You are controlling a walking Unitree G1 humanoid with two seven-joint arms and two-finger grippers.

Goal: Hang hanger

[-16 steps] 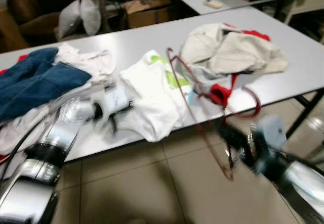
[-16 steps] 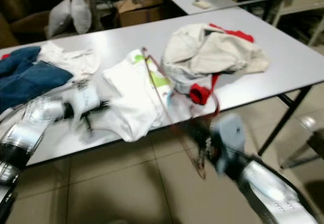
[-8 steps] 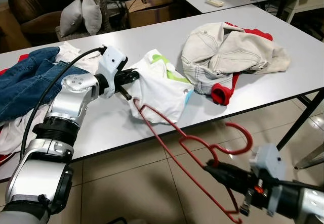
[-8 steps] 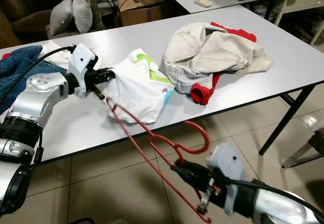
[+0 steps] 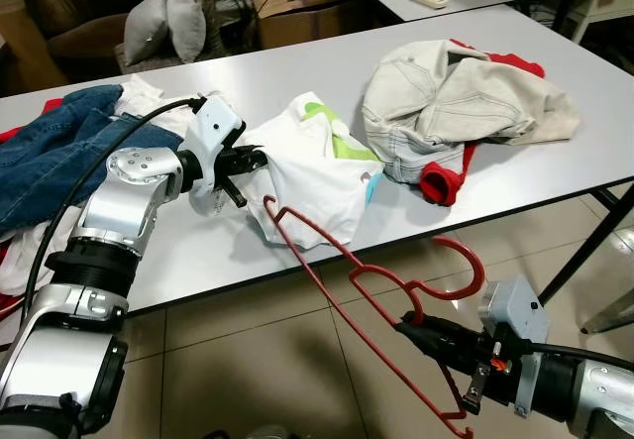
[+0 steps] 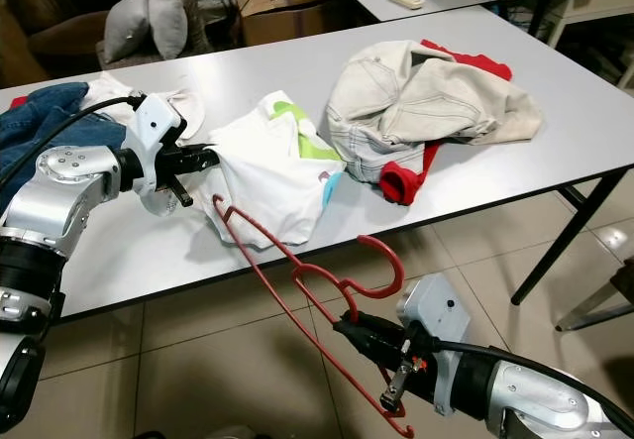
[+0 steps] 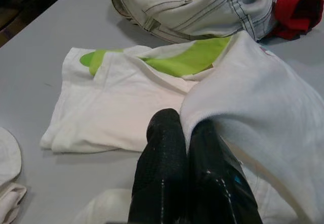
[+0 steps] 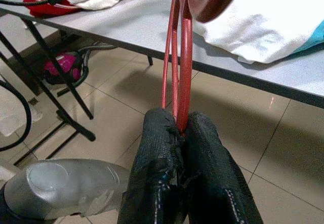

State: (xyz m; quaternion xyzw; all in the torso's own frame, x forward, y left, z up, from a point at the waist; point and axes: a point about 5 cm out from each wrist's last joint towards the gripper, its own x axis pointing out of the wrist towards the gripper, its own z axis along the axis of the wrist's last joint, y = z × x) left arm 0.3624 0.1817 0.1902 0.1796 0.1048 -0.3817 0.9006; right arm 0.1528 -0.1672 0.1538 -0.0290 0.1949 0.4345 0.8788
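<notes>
The right gripper [image 5: 411, 328] hangs low over the tiled floor [image 5: 248, 360] in front of the grey table [image 5: 555, 162], its black fingers pressed together on the wire of a red hanger [image 5: 381, 290] just below the hook. The hanger is in the air, its hook curling up on the right and its far shoulder reaching up and left to the near edge of the table, just beside a white T-shirt [image 5: 317, 166]. The left gripper [image 5: 248, 162] is over the table, its fingers pinching a fold of that T-shirt, which has a green patch and stays just short of the table's near edge. To the right lies a heap of beige clothing [image 5: 466, 102] with red cloth [image 5: 436, 181] underneath. Blue jeans [image 5: 59, 157] lie at the far left.
</notes>
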